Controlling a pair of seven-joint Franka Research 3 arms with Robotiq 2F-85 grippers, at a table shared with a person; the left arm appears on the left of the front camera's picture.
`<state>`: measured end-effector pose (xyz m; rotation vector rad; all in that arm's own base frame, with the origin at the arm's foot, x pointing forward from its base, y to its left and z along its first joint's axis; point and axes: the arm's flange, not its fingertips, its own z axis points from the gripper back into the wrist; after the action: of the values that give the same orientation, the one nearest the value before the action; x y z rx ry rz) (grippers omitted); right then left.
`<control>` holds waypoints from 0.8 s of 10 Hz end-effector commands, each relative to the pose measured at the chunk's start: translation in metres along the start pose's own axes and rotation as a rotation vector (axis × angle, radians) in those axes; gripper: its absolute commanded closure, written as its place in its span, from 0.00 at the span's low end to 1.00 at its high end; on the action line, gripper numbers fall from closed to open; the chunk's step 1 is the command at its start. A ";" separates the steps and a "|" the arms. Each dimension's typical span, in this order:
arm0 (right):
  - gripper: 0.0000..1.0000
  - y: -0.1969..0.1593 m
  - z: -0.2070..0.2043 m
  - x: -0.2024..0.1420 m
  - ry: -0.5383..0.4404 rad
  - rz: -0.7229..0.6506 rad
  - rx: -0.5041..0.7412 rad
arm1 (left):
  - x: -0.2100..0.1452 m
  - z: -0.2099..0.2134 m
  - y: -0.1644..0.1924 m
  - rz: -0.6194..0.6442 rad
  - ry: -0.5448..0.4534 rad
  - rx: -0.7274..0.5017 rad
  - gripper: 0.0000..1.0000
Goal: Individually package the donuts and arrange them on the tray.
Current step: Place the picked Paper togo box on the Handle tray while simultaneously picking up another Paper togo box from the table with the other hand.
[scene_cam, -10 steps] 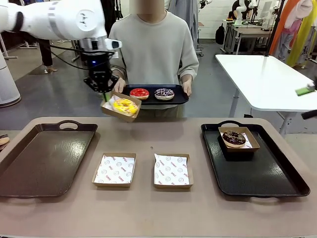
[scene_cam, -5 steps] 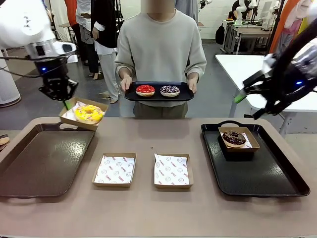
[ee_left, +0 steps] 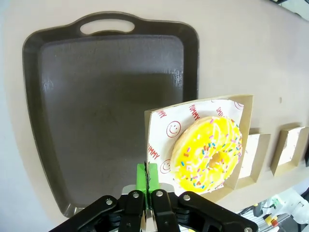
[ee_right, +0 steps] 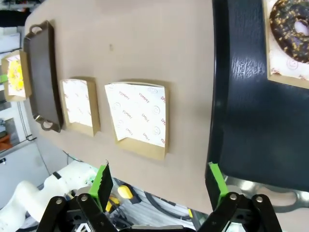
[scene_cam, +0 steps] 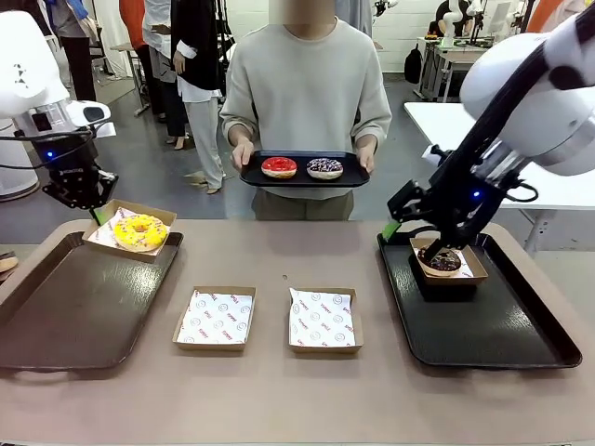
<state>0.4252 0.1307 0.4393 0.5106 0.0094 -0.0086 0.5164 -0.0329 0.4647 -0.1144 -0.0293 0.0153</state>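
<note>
Left jaws: pressed together, pinching the rim of a cardboard box [ee_left: 247, 116].
Yellow donut [scene_cam: 139, 230]: in that box, at the far right corner of the brown left tray [scene_cam: 74, 307].
Right jaws: spread wide, empty, just above the boxed dark chocolate donut [ee_right: 292, 29] on the black right tray [scene_cam: 502, 325].
Red donut [scene_cam: 279, 166], sprinkled donut [scene_cam: 324, 167]: on a small tray [scene_cam: 302, 182] in the person's hands.
Empty boxes [scene_cam: 216, 318]: two, on the surface between the trays.

The yellow donut [ee_left: 210, 152] is dotted with coloured sprinkles. Its brown cardboard box [ee_left: 247, 125] is lined with white paper [ee_left: 161, 140] printed with red smileys and lettering. A glossy red donut [scene_cam: 279, 166] and a dark sprinkled donut [scene_cam: 324, 167] are seen on a black tray [scene_cam: 302, 183]. The table [scene_cam: 279, 390] is coloured tan, the left tray [scene_cam: 65, 307] dark brown.
</note>
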 end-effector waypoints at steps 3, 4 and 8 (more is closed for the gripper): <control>0.00 -0.004 -0.004 0.000 0.002 -0.003 0.016 | -0.001 -0.003 0.003 0.001 0.005 0.007 0.99; 0.00 0.000 -0.013 0.003 0.012 -0.002 -0.005 | -0.001 -0.003 0.003 0.001 0.005 0.007 0.99; 0.00 0.000 -0.013 0.003 0.012 -0.002 -0.005 | -0.001 -0.003 0.003 0.001 0.005 0.007 0.99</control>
<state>0.4281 0.1366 0.4286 0.5102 0.0221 -0.0059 0.5154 -0.0305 0.4601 -0.1005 -0.0225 0.0125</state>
